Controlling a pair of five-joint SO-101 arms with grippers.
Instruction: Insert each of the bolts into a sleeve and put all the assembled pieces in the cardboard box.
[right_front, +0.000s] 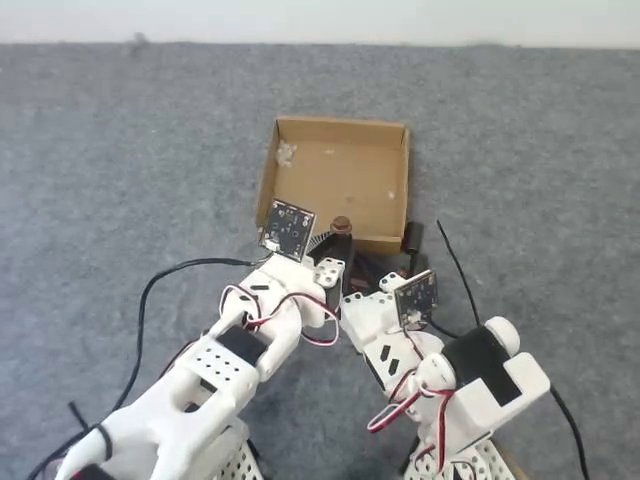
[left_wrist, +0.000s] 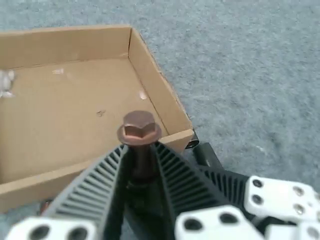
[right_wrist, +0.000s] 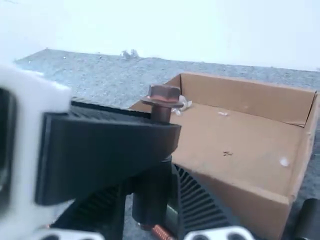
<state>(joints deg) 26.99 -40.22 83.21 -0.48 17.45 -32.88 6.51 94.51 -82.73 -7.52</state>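
A copper bolt (left_wrist: 139, 129) with a hex head stands upright in front of the cardboard box (right_front: 392, 130), and my left gripper (left_wrist: 140, 165) is shut on its shank. Its shank runs down through a black sleeve (right_wrist: 151, 196). My right gripper (right_wrist: 150, 202) is shut on that sleeve, and another bolt's thread shows below. From above, the bolt head (right_front: 341, 224) shows at the box's near wall, with the left gripper (right_front: 337, 243) and the right gripper (right_front: 362, 270) meeting there. A second black sleeve (right_front: 414, 237) lies on the carpet by the box's near right corner.
The box (left_wrist: 150, 70) holds only small white scraps (right_front: 285, 152) in its far left corner and a few small bits elsewhere. Grey carpet (right_front: 120, 150) spreads on all sides. Both arms' black cables (right_front: 455, 265) trail across the carpet close to the arms' bases.
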